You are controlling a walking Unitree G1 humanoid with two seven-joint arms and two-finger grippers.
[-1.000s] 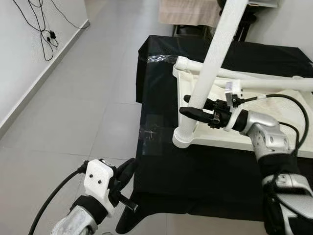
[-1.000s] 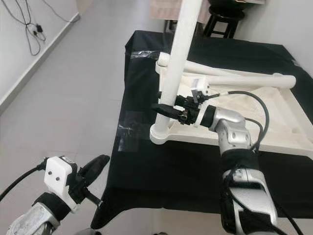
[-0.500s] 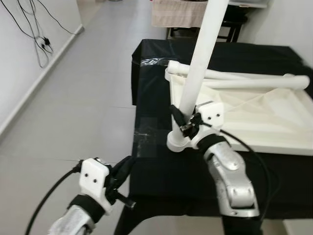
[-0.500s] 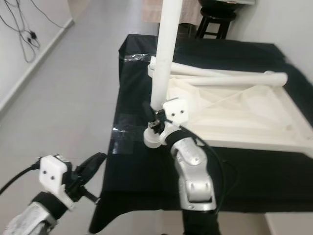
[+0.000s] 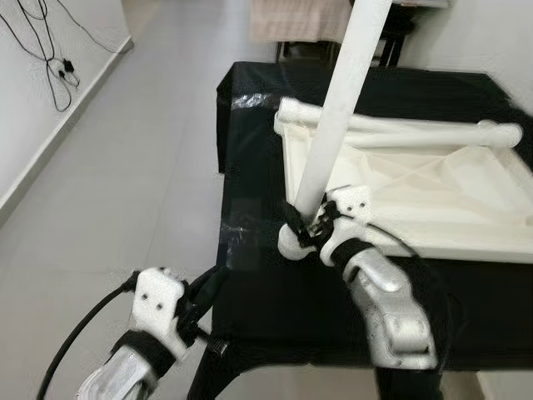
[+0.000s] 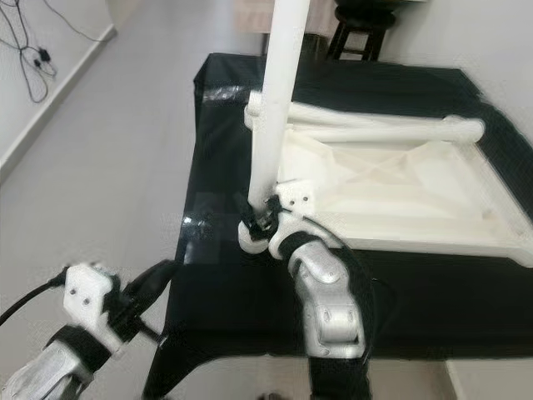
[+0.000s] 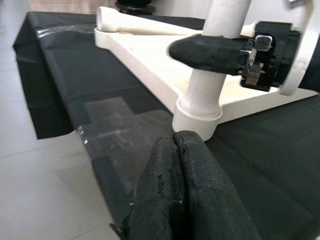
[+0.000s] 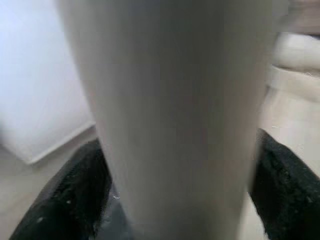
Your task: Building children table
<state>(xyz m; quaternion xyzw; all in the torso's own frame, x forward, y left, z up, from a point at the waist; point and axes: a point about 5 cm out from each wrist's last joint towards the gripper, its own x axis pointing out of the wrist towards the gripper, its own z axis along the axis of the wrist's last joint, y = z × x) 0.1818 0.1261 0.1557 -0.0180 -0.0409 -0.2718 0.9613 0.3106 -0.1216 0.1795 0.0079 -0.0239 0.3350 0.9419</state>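
The white children's tabletop (image 5: pixel 433 187) lies upside down on a black-covered table (image 5: pixel 266 287). One white leg (image 5: pixel 337 108) stands upright in its near left corner socket (image 7: pixel 196 117). My right gripper (image 5: pixel 301 223) is shut on that leg just above the socket, with black fingers (image 8: pixel 65 200) on either side of the tube. Two more white legs (image 5: pixel 400 133) lie across the far part of the tabletop. My left gripper (image 5: pixel 212 283) hovers low by the table's near left corner, shut and holding nothing, its tips (image 7: pixel 176 137) pointing at the socket.
A shiny tape patch (image 5: pixel 241 233) sits on the black cloth beside the socket. Grey tiled floor (image 5: pixel 125 167) stretches to the left, with cables (image 5: pixel 50 58) on the white wall. A dark stool (image 6: pixel 358 17) and a beige-covered piece of furniture (image 5: pixel 291 17) stand behind the table.
My right gripper slid down the leg to just above the socket, and that arm swung round from the right to the near side. The camera shifted. The left gripper barely moved.
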